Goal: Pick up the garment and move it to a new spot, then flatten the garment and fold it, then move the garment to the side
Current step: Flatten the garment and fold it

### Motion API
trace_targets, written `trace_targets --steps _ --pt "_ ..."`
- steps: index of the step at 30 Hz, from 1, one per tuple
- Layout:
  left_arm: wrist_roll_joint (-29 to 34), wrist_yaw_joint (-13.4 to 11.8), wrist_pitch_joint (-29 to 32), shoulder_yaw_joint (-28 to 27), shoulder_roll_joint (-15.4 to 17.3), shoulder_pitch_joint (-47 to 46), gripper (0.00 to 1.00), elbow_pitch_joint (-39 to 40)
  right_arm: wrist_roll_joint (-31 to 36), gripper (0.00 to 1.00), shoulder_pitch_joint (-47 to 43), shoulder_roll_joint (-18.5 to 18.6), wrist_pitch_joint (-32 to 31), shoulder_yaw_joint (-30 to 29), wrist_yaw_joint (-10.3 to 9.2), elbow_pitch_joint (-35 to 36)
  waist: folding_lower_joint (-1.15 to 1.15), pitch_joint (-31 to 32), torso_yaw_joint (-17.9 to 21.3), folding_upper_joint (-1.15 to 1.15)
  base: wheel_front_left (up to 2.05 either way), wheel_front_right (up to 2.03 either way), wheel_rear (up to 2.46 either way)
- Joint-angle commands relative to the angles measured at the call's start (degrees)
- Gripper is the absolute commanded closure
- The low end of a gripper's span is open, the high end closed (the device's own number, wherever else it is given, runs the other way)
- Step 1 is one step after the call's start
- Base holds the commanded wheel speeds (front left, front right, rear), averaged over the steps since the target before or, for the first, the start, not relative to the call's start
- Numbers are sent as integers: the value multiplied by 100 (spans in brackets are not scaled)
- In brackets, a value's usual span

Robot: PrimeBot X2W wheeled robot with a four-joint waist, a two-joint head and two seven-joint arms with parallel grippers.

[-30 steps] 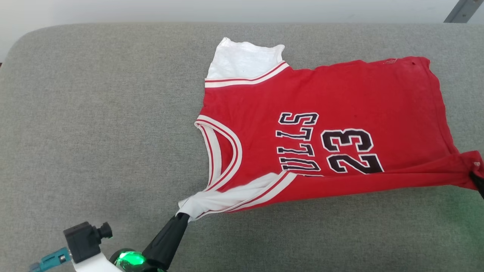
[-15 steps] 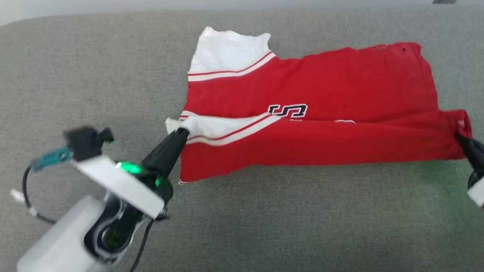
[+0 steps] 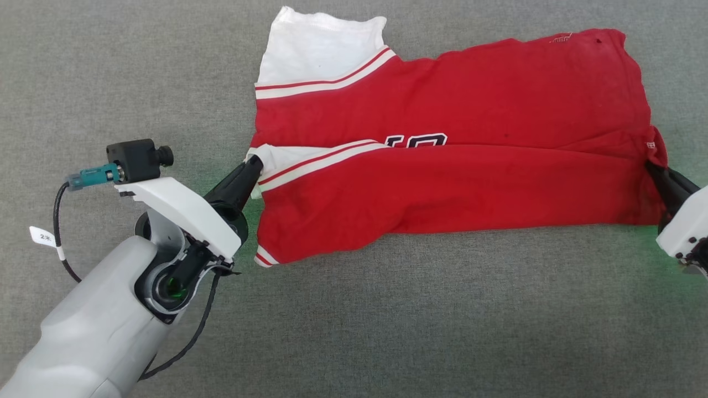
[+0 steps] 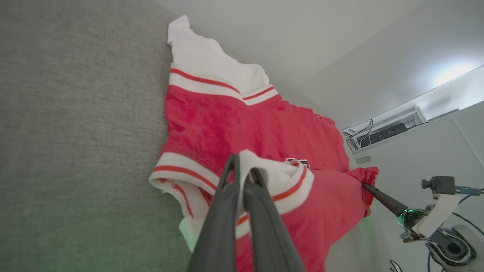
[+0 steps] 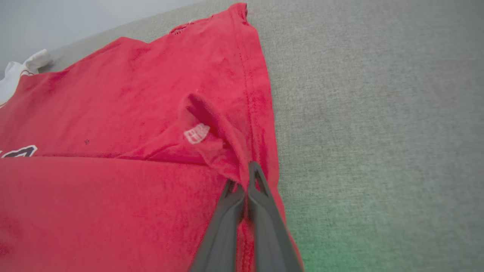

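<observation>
Folding the shirt [image 3: 453, 188] on the grey cushion [image 3: 387, 309]: left fingers [image 3: 238, 179] pinch its white sleeve, right fingers [image 3: 666, 185] its hem corner; I'd keep it taut and lay both corners down together.

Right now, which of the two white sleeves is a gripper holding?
The nearer sleeve, folded onto the garment: the left gripper pinches it. The farther sleeve lies flat, untouched.
</observation>
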State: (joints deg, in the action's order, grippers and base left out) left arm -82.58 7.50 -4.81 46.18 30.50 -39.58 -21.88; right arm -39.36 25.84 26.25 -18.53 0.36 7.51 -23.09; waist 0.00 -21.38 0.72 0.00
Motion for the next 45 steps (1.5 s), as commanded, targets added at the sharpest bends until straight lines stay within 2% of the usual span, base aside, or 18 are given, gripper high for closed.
trace_targets --steps 1,7,8,9,10,11,12,17,21,24,26,27,30,35,41,45 --pt "-36 -6 -23 35 -40 -97 100 -68 26 100 75 -7 63 42 -4 -77 0 -26 -7 0 0 0 0" --pt "190 -6 -81 466 37 -316 100 -381 -25 100 220 22 258 247 -4 -380 0 -63 -9 0 0 0 0" --pt "200 -6 -109 527 44 -351 91 -405 -38 100 235 27 275 280 -4 -420 0 -55 -9 0 0 0 0" --pt "209 -6 -135 586 55 -395 56 -420 -44 88 246 35 329 325 -4 -434 0 -41 -12 0 0 0 0" --pt "275 -6 -155 652 103 -447 3 -444 -41 59 264 45 384 356 -4 -439 0 -24 -14 0 0 0 0" --pt "357 -6 -193 738 156 -496 0 -446 -50 9 282 53 437 374 -4 -449 0 -2 -15 0 0 0 0" --pt "349 -6 -232 800 189 -538 0 -426 -41 0 290 72 492 396 -4 -453 0 23 -18 0 0 0 0" --pt "511 -6 -415 1054 612 -794 0 -2 -69 0 178 195 672 406 -3 -330 0 217 -66 0 0 0 0" --pt "667 -6 -211 1308 1118 -989 0 523 -112 0 26 283 738 339 -3 -123 0 397 -114 0 0 0 0" --pt "675 -6 245 1502 1485 -1120 0 809 -100 0 -93 299 731 261 -3 72 0 514 -129 0 0 0 0" --pt "540 -88 791 1704 1568 -1073 0 957 -78 0 -167 268 699 216 -3 206 0 571 -127 0 0 0 0" --pt "540 -88 791 1704 1568 -1073 0 957 -78 0 -167 268 699 216 -3 206 0 571 -127 0 0 0 0" --pt "478 -313 1699 2086 1699 -1005 0 1279 -52 0 -241 193 621 193 -3 400 0 592 -96 0 0 0 0" --pt "49 -608 2544 2326 1630 -841 0 1323 55 0 -268 83 512 200 -3 659 0 513 18 0 0 0 0" --pt "-34 -702 2889 2416 1338 -916 0 825 77 0 -242 20 419 128 -3 882 0 374 201 0 0 0 0" --pt "-176 -733 3327 2550 1026 -855 0 455 114 0 -254 14 399 34 -3 919 0 324 291 0 0 0 0"
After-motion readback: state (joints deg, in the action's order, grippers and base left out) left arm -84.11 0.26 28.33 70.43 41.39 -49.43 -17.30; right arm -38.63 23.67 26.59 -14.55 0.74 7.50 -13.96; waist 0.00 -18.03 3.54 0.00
